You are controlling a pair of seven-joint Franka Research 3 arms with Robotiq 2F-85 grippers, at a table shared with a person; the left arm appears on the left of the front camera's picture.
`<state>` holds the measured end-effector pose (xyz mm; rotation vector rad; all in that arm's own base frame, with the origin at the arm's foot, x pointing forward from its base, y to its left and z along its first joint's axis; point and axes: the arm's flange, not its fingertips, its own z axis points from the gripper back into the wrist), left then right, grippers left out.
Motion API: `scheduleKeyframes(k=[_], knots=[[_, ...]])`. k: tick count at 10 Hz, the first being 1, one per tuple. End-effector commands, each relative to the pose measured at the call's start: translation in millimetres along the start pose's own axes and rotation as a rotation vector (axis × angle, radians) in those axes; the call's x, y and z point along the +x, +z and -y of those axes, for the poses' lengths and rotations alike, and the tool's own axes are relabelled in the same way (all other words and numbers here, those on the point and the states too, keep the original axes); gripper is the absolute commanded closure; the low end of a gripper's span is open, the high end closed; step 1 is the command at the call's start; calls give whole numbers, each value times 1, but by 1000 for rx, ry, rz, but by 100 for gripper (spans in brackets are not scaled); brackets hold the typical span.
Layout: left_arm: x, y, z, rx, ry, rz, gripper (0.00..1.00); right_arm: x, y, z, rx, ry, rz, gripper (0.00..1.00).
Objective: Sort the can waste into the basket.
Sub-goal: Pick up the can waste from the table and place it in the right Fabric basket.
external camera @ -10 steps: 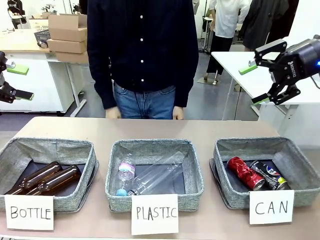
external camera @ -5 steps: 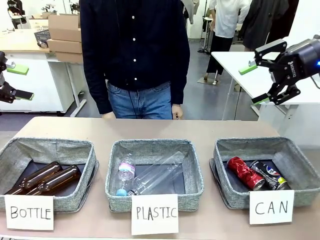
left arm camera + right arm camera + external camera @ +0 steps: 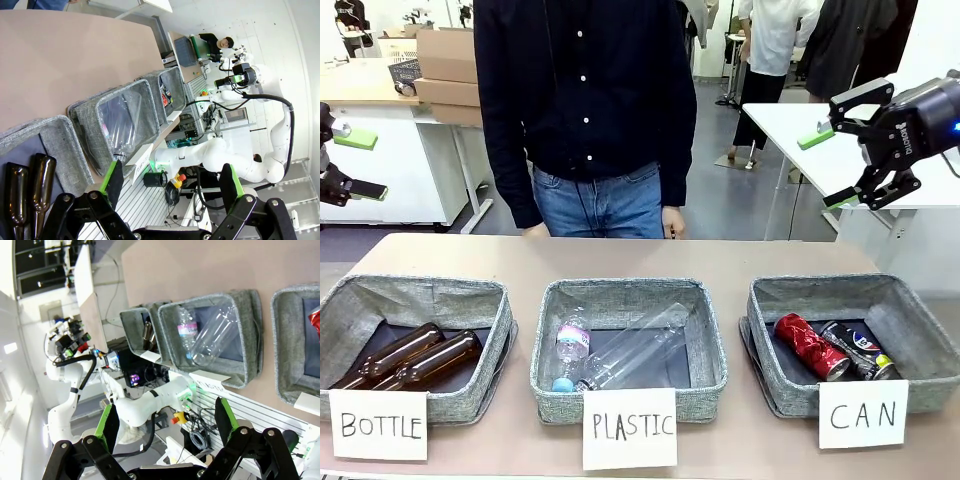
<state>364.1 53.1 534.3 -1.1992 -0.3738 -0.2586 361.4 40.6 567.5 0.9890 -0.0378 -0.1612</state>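
Cans [image 3: 830, 351] in CAN basket [image 3: 910, 312], blue-black one partly behind sign [image 3: 863, 413].

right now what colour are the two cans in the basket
One red, one dark blue-black with yellow; front view.

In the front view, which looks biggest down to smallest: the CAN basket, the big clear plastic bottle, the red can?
1. CAN basket
2. Big clear plastic bottle
3. Red can

All sit about equally far from the camera, so the order seems safe.

Your right gripper [image 3: 845, 165] — black body, green pads, white print; arm links glossy white, black cable [image 3: 289, 131] trailing.
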Motion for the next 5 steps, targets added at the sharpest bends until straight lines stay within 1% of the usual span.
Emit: scheduleKeyframes(k=[1,5], knots=[[2,1,4,-16,9,13,0,-2,0,2,-9,20,4,0],[2,1,4,-16,9,13,0,-2,0,2,-9,20,4,0]])
